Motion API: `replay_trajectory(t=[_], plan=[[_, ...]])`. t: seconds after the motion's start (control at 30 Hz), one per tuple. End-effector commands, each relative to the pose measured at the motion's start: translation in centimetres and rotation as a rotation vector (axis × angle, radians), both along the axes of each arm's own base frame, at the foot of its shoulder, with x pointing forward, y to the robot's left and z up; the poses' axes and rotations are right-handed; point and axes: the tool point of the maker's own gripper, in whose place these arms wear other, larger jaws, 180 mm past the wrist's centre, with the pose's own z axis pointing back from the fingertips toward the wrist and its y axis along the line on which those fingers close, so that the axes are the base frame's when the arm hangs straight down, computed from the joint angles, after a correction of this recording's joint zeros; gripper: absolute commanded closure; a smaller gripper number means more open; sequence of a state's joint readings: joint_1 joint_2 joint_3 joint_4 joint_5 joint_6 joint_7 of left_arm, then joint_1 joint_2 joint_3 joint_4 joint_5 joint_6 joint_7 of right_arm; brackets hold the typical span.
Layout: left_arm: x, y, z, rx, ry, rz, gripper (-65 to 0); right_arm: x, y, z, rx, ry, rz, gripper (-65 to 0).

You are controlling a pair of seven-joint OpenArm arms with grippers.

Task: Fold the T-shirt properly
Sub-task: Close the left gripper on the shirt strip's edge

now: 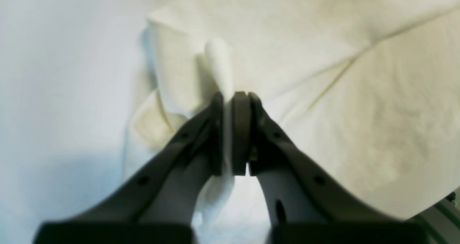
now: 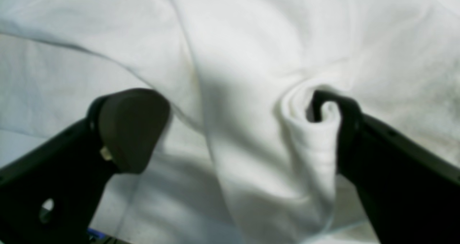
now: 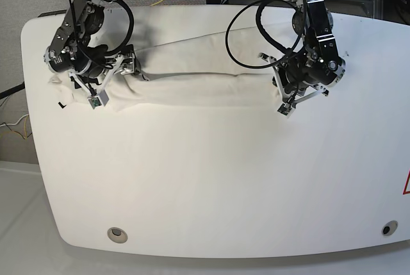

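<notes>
The white T-shirt (image 3: pixel 192 89) lies bunched in a long band across the far part of the table. At its right end in the base view, my left gripper (image 3: pixel 282 103) pinches it. In the left wrist view the left gripper (image 1: pixel 235 96) is shut on a thin fold of the T-shirt (image 1: pixel 323 57). My right gripper (image 3: pixel 93 95) sits over the band's left end. Seen from the right wrist, the right gripper (image 2: pixel 233 104) stands wide open over the T-shirt (image 2: pixel 251 39). A rolled edge curls against one of its fingers (image 2: pixel 345 129), with nothing clamped.
The glossy white table (image 3: pixel 211 191) extends toward the near edge, with a round hole (image 3: pixel 116 234) near the left corner and another (image 3: pixel 385 229) near the right. Black cables (image 3: pixel 256 25) loop above the right-hand arm. A small black mark (image 3: pixel 62 105) lies beside the shirt's left end.
</notes>
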State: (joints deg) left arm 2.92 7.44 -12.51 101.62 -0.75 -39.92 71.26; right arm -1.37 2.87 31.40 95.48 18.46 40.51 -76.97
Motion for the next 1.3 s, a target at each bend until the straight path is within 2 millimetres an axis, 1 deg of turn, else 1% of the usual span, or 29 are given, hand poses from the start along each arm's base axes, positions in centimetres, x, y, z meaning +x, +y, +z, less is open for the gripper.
replay_trajectory(t=[0.0,0.2,0.3,0.6,0.73,1.0,1.1,1.27], plan=[[0.2,-0.5,0.6,-0.006,-0.025,-0.016,-3.4,0.0,-0.5,-0.1,-0.016,0.026,-0.006,-64.4],[-0.8,-1.5,0.0,-0.005,-0.003,-0.057,-3.4,-0.1,-0.3,-0.9,0.002,0.051,-0.008,-64.4],[-1.2,-1.7,-0.3,-0.001,0.006,-0.070,-3.4,0.4,-0.2,-0.8,0.011,0.047,-0.009,-64.4],[-2.8,-0.9,-1.3,0.043,0.044,-0.114,-3.4,0.5,-0.2,-1.0,0.013,0.051,-0.009,-64.4],[-3.4,-0.3,-1.6,0.059,0.057,-0.119,-3.4,0.4,-1.2,-0.8,-0.013,0.053,-0.012,-64.4],[-3.9,1.2,-1.9,0.126,0.068,-0.176,-3.4,0.1,-2.0,-1.0,-0.049,0.070,-0.015,-64.4],[-4.5,1.2,-2.3,0.130,0.070,-0.202,-3.4,0.1,-2.0,-1.0,-0.049,0.070,-0.015,-64.4],[-4.7,1.5,-2.4,0.159,0.063,-0.257,-3.4,0.1,-2.0,-1.0,-0.049,0.070,-0.015,-64.4]])
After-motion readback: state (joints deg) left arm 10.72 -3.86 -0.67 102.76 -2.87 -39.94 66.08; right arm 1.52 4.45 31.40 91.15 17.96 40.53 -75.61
